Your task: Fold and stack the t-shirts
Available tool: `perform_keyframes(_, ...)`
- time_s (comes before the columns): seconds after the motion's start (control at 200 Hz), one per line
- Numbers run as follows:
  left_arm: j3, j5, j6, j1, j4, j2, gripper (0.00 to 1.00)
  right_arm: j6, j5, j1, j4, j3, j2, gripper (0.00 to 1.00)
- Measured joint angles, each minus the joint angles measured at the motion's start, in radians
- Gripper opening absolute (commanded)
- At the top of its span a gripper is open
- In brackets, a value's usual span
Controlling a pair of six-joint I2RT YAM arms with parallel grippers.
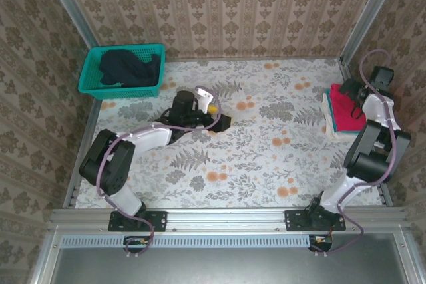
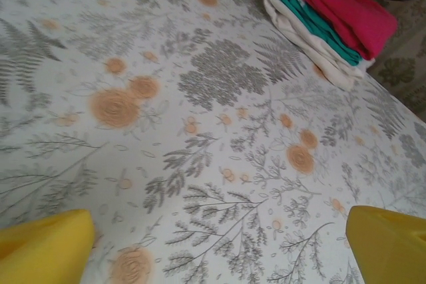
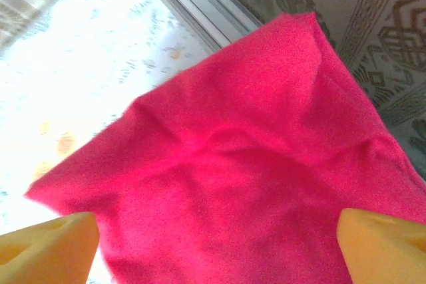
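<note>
A folded stack of t-shirts [image 1: 341, 110] lies at the table's right edge, the red-pink t-shirt [image 3: 246, 164] on top. In the left wrist view the red-pink t-shirt [image 2: 346, 11] rests on a teal one [image 2: 313, 23] and a white layer [image 2: 309, 51]. My right gripper [image 1: 353, 90] hovers over the stack; in its wrist view the right gripper [image 3: 216, 251] is open, its fingers spread wide above the red cloth. A dark navy t-shirt [image 1: 126, 68] lies crumpled in the teal basket [image 1: 90, 88]. My left gripper [image 1: 223, 123] is moving well above mid-table; in its wrist view the left gripper [image 2: 216, 251] is open over bare tablecloth.
The floral tablecloth [image 1: 266, 151] covers the table. Patterned walls close in on three sides, and a metal rail [image 3: 193, 4] runs close behind the stack. The basket stands in the far left corner.
</note>
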Motion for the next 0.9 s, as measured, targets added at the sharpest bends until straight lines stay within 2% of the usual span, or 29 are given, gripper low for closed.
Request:
perform_keyframes(0.2,-0.065,-0.122,0.074,0.059,-0.056,-0.171,1.0,-0.012,-0.039,0.093,0.148,-0.219,-0.236,1.0)
perform_keyframes(0.365,-0.152,-0.243,0.144,0.109,-0.105,-0.337,1.0,-0.065,-0.068,0.251,0.323,-0.443,-0.4,1.0)
perform_keyframes(0.495,-0.233,-0.361,0.169,0.195,-0.132,-0.43,1.0,-0.126,-0.057,0.382,0.457,-0.596,-0.475,1.0)
perform_keyframes(0.605,-0.325,-0.48,0.183,0.265,-0.148,-0.513,1.0,-0.169,-0.024,0.449,0.547,-0.699,-0.502,1.0)
perform_keyframes(0.76,-0.429,-0.667,0.199,0.332,-0.161,-0.6,1.0,-0.195,0.033,0.461,0.71,-0.808,-0.48,1.0)
perform_keyframes(0.9,-0.485,-0.734,0.23,0.431,-0.103,-0.61,1.0,-0.196,0.064,0.471,0.88,-0.863,-0.374,1.0)
